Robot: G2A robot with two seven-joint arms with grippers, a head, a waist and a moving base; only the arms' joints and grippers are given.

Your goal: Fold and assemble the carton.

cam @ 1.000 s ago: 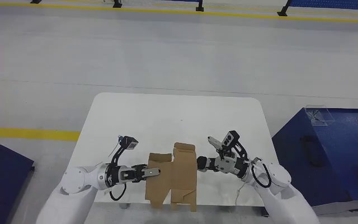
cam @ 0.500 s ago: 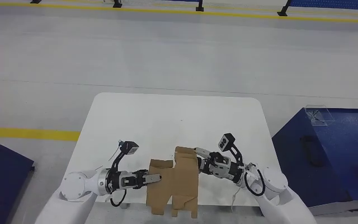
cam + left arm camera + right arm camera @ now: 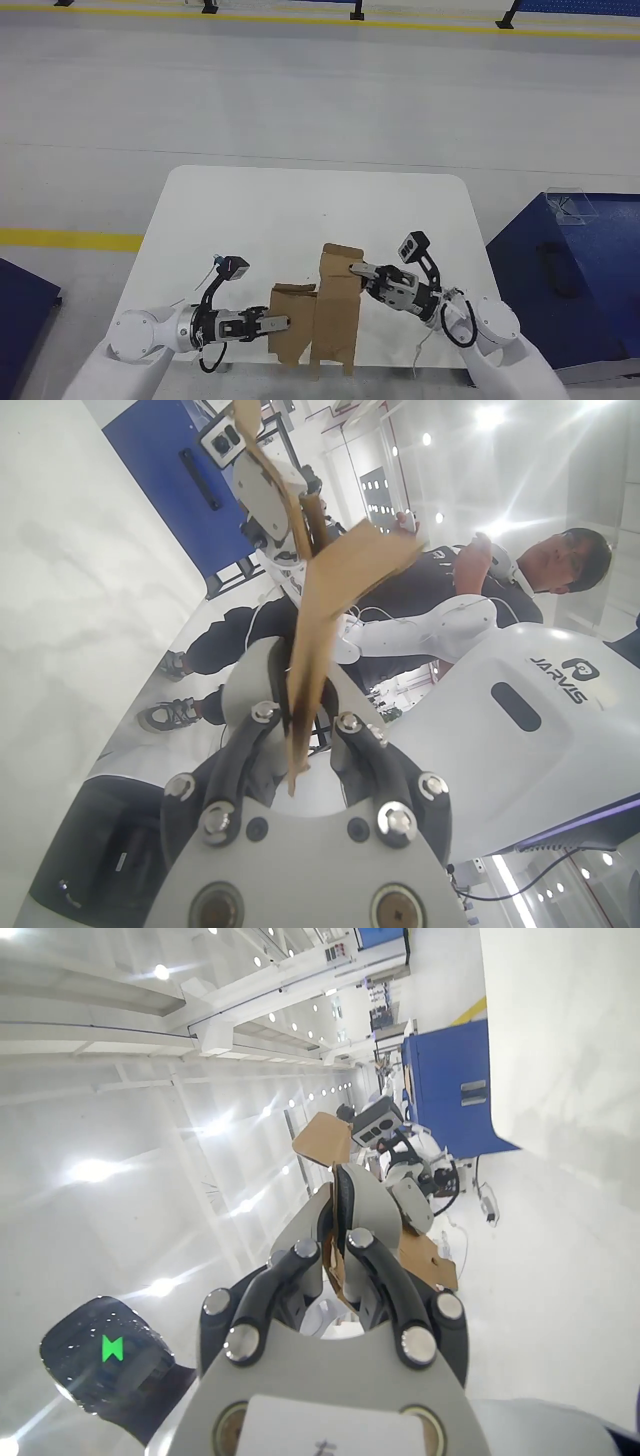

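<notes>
Our left gripper is opening around one edge and our right gripper pinches the opposite edge of the cardboard carton, at lower centre of the top view, so we should fold the panels evenly, without twisting.

The carton covers part of the counter's near edge; the left hand and right hand hide parts of its edges.

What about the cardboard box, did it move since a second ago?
Yes. In the top view the carton has shifted a little toward the right side of the table, and its top flap is now closer to the table's far edge.
</notes>
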